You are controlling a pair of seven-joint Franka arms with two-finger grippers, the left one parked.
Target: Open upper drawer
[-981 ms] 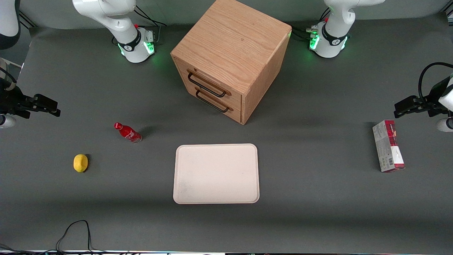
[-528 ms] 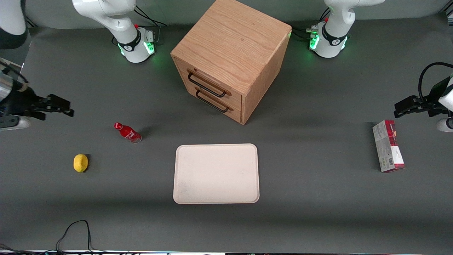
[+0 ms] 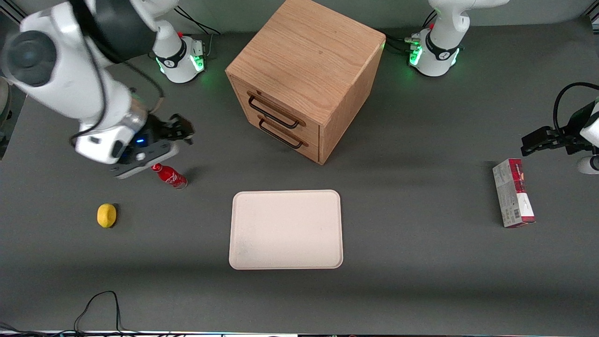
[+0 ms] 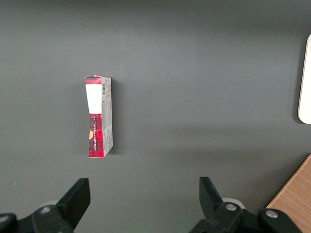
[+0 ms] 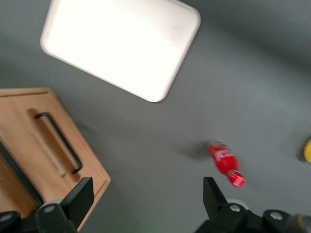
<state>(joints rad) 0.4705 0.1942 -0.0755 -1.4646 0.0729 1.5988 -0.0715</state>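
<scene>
1. I am watching the gripper, which has swung in from the working arm's end of the table; it is now hanging above the red bottle, partway to the cabinet, so I judge the approach underway.
2. Its fingers are standing spread wide, gripping nothing and touching nothing.
3. The upper drawer is sitting shut, as far as I can tell, its black handle untouched, above the lower drawer.
</scene>
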